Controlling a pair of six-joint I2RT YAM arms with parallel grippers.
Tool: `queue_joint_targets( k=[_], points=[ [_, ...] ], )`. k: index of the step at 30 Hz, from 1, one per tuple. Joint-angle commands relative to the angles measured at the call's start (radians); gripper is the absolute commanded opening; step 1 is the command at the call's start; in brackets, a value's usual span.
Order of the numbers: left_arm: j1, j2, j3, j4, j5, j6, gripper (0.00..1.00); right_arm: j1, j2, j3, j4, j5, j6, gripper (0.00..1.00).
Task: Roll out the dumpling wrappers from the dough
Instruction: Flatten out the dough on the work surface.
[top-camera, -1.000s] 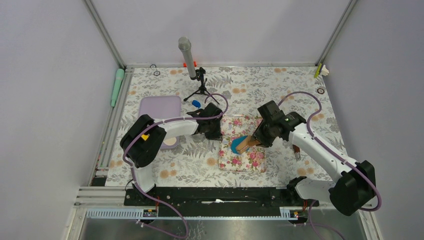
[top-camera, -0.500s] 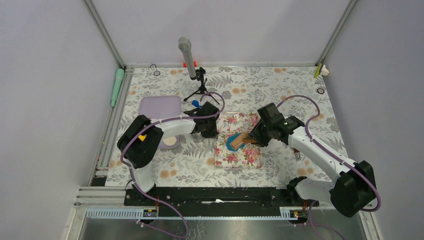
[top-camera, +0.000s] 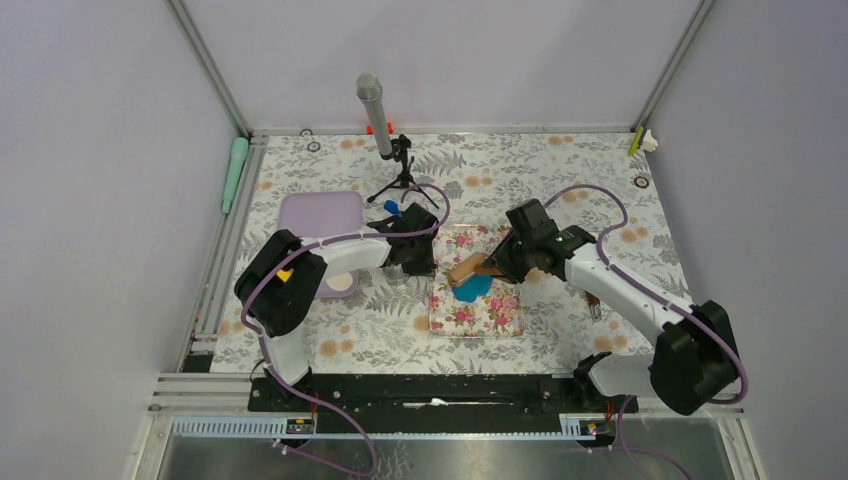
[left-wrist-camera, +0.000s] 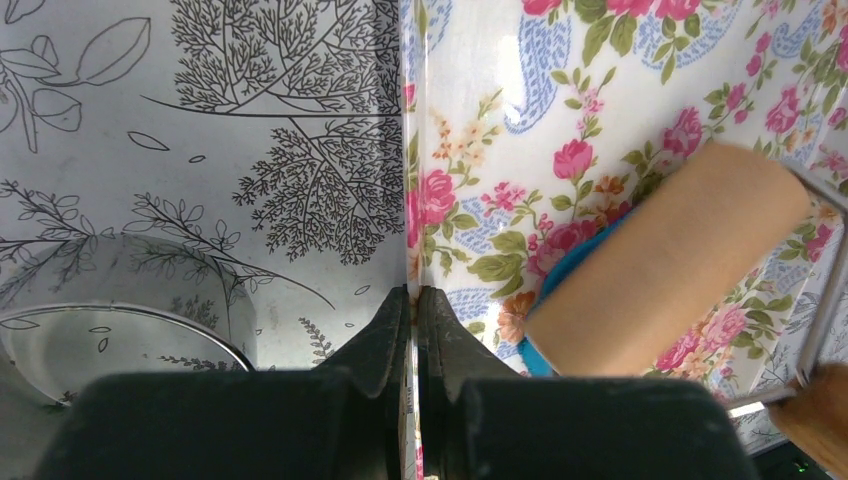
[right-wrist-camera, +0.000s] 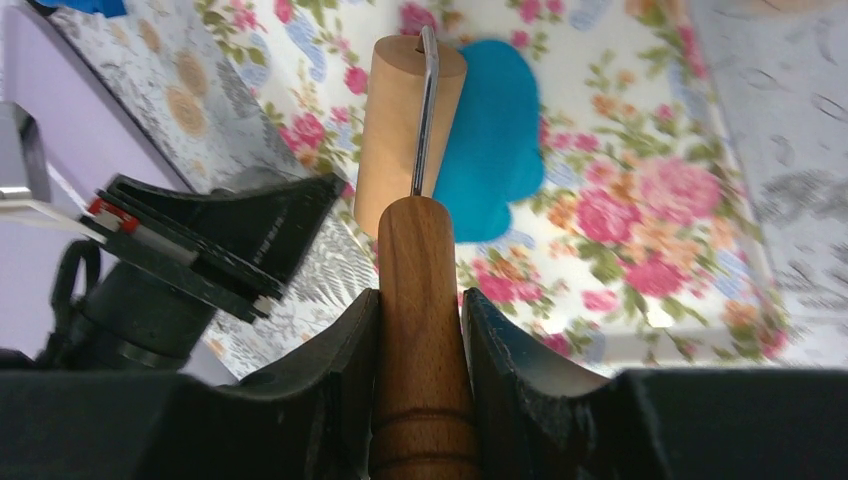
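Distant overhead view plus two close wrist views, floral mat (top-camera: 492, 316) and wooden roller (right-wrist-camera: 400, 130) common to all.

On the roller (right-wrist-camera: 418, 240), the drum (right-wrist-camera: 395, 120) is pale bare wood, smooth and matt, and the handle (right-wrist-camera: 420, 340) is darker wood with a bit of satin sheen. The thin wire frame (right-wrist-camera: 427, 100) looks like shiny metal. The blue dough (right-wrist-camera: 490, 150) is smooth and dull. The floral mat (right-wrist-camera: 620, 200) is glossy and plasticky, catching glare. The fern-print table cover (left-wrist-camera: 200, 150) looks slick too.
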Motion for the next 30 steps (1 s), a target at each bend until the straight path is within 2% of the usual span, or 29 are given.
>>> queue_joint_targets(
  k=[1, 8, 14, 18, 24, 30],
  points=[
    [-0.012, -0.043, 0.007, 0.038, 0.076, 0.026, 0.00, 0.004, 0.196, -0.112, -0.223, 0.191, -0.041, 0.00],
    [-0.012, -0.040, 0.006, 0.037, 0.078, 0.024, 0.00, 0.004, 0.216, -0.135, -0.183, 0.158, -0.039, 0.00],
    [-0.012, -0.038, 0.009, 0.027, 0.065, 0.023, 0.00, 0.016, 0.047, 0.118, -0.280, 0.136, -0.128, 0.00],
    [-0.012, -0.022, 0.028, 0.015, 0.050, 0.006, 0.00, 0.016, -0.054, 0.211, -0.285, 0.126, -0.198, 0.00],
    [-0.011, -0.028, 0.025, 0.021, 0.049, -0.002, 0.00, 0.016, -0.148, 0.076, -0.245, 0.044, -0.168, 0.00],
    [-0.012, -0.028, 0.021, 0.018, 0.057, 0.007, 0.00, 0.016, -0.161, -0.023, -0.164, -0.045, -0.126, 0.00]
  ],
)
